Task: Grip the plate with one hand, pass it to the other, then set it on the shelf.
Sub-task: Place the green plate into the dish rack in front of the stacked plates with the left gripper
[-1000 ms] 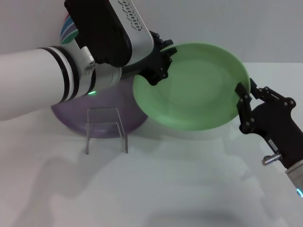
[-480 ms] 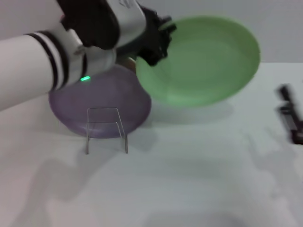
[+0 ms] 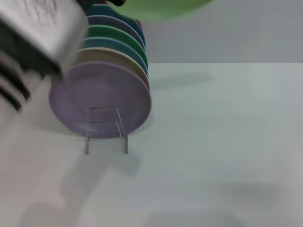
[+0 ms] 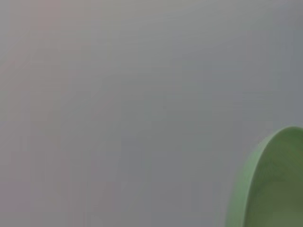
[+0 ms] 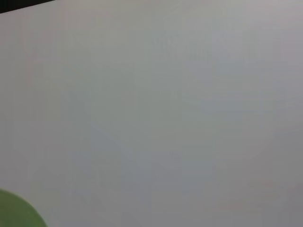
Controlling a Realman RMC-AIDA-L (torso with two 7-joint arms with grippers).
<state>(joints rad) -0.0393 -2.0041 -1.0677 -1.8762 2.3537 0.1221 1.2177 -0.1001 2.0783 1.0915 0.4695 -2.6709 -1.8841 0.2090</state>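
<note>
The light mint-green plate point(image 3: 161, 8) is high in the air at the top edge of the head view, only its lower part showing. Its rim also shows in the left wrist view point(image 4: 267, 184), and a green patch of it in the right wrist view point(image 5: 14, 213). My left arm point(image 3: 33, 38) sweeps blurred across the upper left, and a dark bit of my left gripper point(image 3: 115, 2) shows at the plate's left end, holding it. The wire shelf point(image 3: 106, 130) stands on the table at left. My right gripper is out of view.
A row of upright plates stands behind the shelf, the lilac plate point(image 3: 100, 99) foremost, then cream, blue and darker green point(image 3: 124, 35) ones. The white table point(image 3: 218, 142) stretches to the right and front.
My left arm has lifted the plate up and to the left, almost out of the head view. My right gripper let go of the rim and drew back out of view.
</note>
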